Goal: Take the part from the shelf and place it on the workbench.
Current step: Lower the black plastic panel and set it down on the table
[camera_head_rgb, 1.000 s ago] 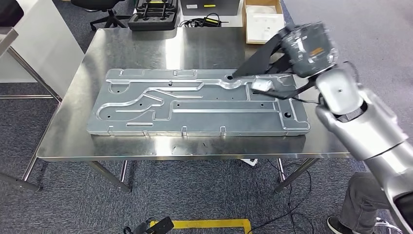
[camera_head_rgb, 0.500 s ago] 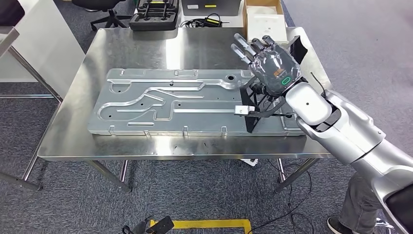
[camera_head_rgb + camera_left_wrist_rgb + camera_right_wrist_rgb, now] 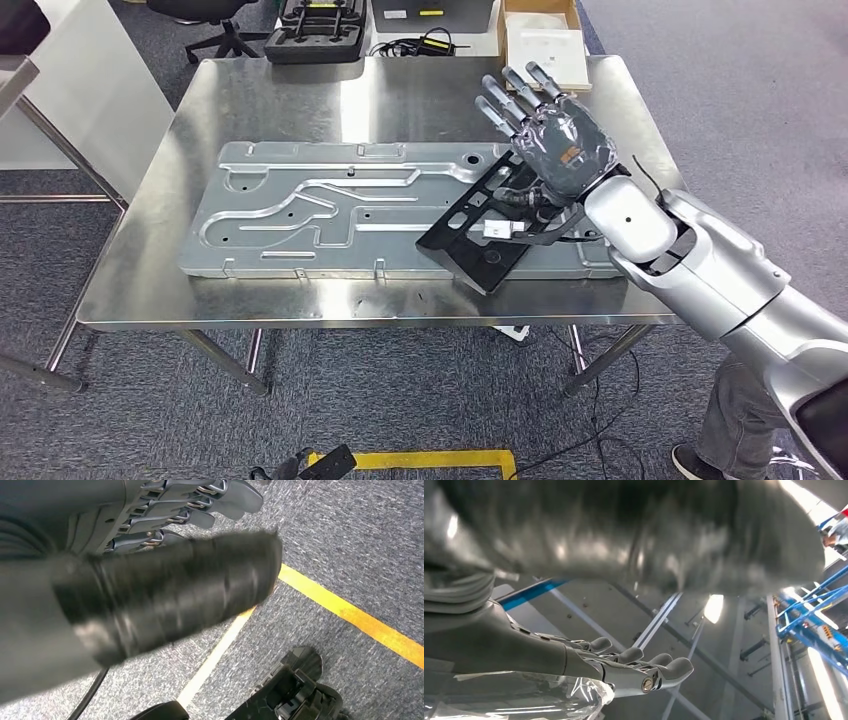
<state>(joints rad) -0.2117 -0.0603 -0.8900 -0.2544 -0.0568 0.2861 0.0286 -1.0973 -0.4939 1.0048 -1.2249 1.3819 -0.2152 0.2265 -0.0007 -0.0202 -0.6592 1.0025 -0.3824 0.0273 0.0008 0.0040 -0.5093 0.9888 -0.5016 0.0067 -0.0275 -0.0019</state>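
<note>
Fingers [image 3: 512, 95] of right hand [image 3: 560, 150] spread, released, black part [image 3: 480, 225] lying below palm on metal panel [image 3: 300, 215], apart from fingertips

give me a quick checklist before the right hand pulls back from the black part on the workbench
1. Right hand let go of the black part: ok, fingers spread, palm down.
2. Part fully resting, not caught on the wrist: cannot tell, the hand hides its far end.
3. Part on the workbench: ok, lying across the grey panel, one corner past its near edge.
4. Path up and back free: ok.
5. Left hand out of the way: ok, hanging over the floor.
</note>
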